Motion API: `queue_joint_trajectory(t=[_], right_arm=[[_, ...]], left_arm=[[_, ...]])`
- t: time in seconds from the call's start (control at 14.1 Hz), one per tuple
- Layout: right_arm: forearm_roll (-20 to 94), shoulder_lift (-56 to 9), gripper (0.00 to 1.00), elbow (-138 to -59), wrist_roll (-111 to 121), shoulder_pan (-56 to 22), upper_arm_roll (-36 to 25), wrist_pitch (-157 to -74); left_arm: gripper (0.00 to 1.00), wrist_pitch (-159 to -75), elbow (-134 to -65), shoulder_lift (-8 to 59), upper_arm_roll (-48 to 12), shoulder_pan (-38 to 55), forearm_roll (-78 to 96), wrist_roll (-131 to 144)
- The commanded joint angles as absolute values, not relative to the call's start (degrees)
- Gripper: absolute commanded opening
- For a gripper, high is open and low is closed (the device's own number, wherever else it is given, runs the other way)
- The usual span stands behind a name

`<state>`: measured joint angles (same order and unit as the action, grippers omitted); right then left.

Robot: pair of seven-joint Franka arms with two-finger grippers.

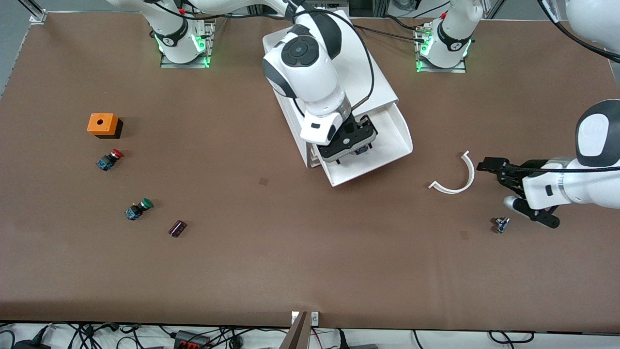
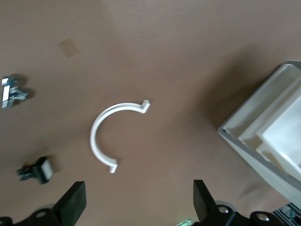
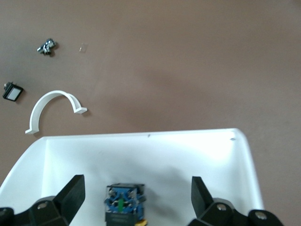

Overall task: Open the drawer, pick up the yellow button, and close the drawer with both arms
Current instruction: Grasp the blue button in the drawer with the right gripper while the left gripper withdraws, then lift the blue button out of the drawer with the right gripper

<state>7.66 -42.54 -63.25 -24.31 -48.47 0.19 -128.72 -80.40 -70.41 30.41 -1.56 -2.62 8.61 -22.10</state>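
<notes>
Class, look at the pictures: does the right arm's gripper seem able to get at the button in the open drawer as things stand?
Probably yes. The right gripper hangs open over the pulled-out drawer, its fingers either side of the button, with nothing between them.

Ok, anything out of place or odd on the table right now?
One thing: a loose white curved piece lies on the table beside the open drawer, toward the left arm's end. It looks like a detached part. The button sits in the drawer as expected.

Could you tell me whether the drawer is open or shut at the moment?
Open. The drawer sticks out of the cabinet, and the button lies in it under the open right gripper.
</notes>
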Motion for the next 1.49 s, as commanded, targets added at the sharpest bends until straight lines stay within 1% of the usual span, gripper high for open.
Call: queue_joint_trajectory(t=[0.0,0.14,0.35,0.43,0.5,0.64,0.71,0.78,0.85,0.92,0.99,1.06,1.14,1.28,1.42], right_arm=[[6.86,-44.56,0.96,-61.00,-28.38,-50.44,-0.61,-128.50],[2.74,-44.91,0.88,-61.08,-28.39,-50.62,-0.44,-127.62],[2.20,-45.35,0.81,-61.08,-28.39,-51.41,-0.53,-127.09],[2.20,-45.44,0.77,-61.08,-28.48,-51.42,-0.53,-127.09],[2.28,-45.44,0.69,-61.08,-28.39,-51.59,-0.44,-127.09],[2.37,-45.96,0.60,-61.00,-28.30,-51.68,-0.35,-127.09],[2.37,-46.05,0.49,-61.08,-28.21,-51.68,-0.35,-127.18],[2.46,-46.05,0.32,-61.08,-28.21,-51.68,-0.35,-127.09],[2.46,-46.05,0.19,-61.00,-28.30,-51.68,-0.35,-127.09],[2.29,-46.05,0.17,-61.00,-28.39,-51.77,-0.35,-127.09],[2.20,-46.05,0.09,-61.00,-28.39,-51.94,-0.44,-127.09],[2.20,-45.97,0.03,-60.91,-28.30,-52.03,-0.61,-127.09],[2.20,-45.79,0.00,-60.91,-28.30,-51.94,-0.88,-127.09],[2.29,-45.53,0.00,-60.21,-28.21,-51.94,-1.84,-127.09],[2.20,-45.53,0.00,-57.14,-28.30,-51.94,-2.72,-126.57]], left_arm=[[1.00,-79.45,-69.44,27.25,-1.85,-2.29,2.93,-21.18],[1.00,-79.45,-66.28,27.51,-2.37,-2.11,-1.57,-21.45],[1.00,-79.45,-66.27,27.69,-2.37,-2.11,-1.32,-21.45],[1.00,-79.45,-66.36,27.69,-2.37,-2.11,-1.32,-21.45],[1.00,-79.45,-66.44,27.69,-2.37,-2.02,-1.23,-21.18],[1.00,-79.37,-66.45,27.69,-2.46,-1.93,-1.23,-21.01],[1.00,-79.37,-66.45,27.69,-2.46,-1.93,-1.23,-21.09],[1.00,-79.28,-66.45,27.60,-2.46,-2.02,-1.23,-21.27],[1.00,-79.28,-66.62,27.68,-2.46,-2.11,-1.32,-21.27],[1.00,-79.28,-66.71,27.69,-2.46,-2.11,-1.32,-21.27],[1.00,-79.28,-66.71,27.69,-2.46,-1.94,-1.23,-21.18],[1.00,-79.19,-66.71,27.60,-2.55,-1.76,-1.23,-21.09],[1.00,-79.02,-66.71,27.60,-2.55,-1.76,-1.23,-21.09],[1.00,-78.14,-66.45,27.42,-2.55,-1.67,-1.23,-20.92],[1.00,-78.05,-66.36,27.42,-2.55,-1.76,-1.23,-21.01]])
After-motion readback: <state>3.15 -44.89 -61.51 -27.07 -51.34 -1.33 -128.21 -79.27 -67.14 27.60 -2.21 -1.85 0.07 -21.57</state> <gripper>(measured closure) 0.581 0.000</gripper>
